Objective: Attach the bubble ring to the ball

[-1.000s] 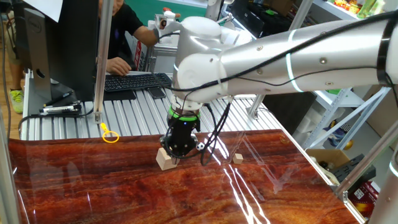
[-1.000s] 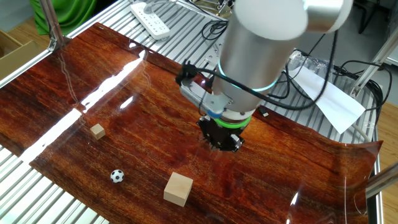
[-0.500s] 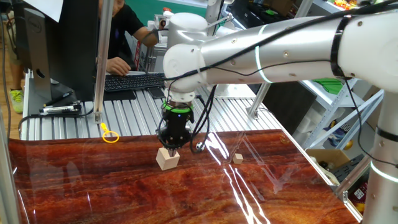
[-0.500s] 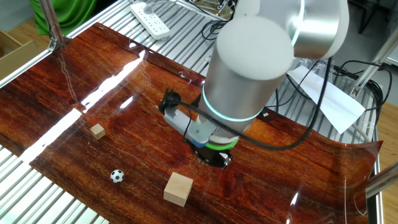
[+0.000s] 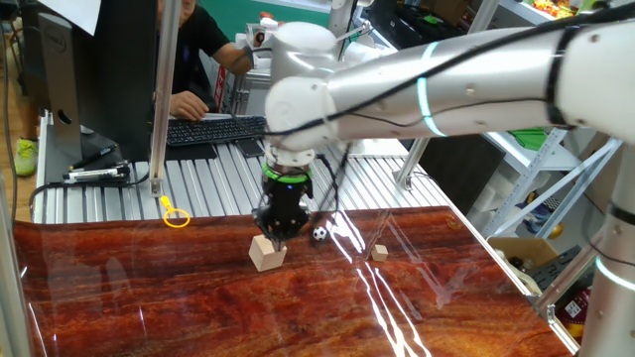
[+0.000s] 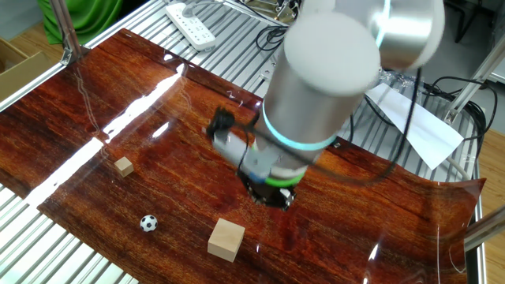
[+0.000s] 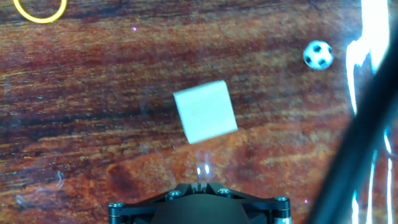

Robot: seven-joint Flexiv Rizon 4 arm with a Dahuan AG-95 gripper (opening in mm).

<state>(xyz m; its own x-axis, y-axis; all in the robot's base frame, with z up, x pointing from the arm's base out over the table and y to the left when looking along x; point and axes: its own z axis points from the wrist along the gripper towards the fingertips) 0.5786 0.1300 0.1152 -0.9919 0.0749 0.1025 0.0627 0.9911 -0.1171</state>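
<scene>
The bubble ring (image 5: 177, 216) is a thin yellow loop lying at the back left edge of the wooden table (image 5: 149, 297); the hand view cuts it off at the top left corner (image 7: 40, 11). The black-and-white ball (image 5: 319, 234) (image 6: 148, 223) (image 7: 318, 55) rests on the table, apart from the ring. My gripper (image 5: 281, 236) (image 6: 269, 198) (image 7: 199, 182) hangs well above the table beside a large tan cube (image 5: 266, 252) (image 7: 204, 112), between ring and ball. Its jaws are shut with nothing between them.
A small tan cube (image 5: 379, 253) (image 6: 123, 166) lies further along the table. A metal post (image 5: 159, 99) stands close behind the ring. Behind the table are a keyboard (image 5: 213, 129) and a seated person (image 5: 198, 50). A power strip (image 6: 192, 24) and cables lie off the board.
The arm has swung and the wrist has turned, shifting the gripper slightly toward the large cube. The jaws stayed shut. Ring, ball and cubes have not moved.
</scene>
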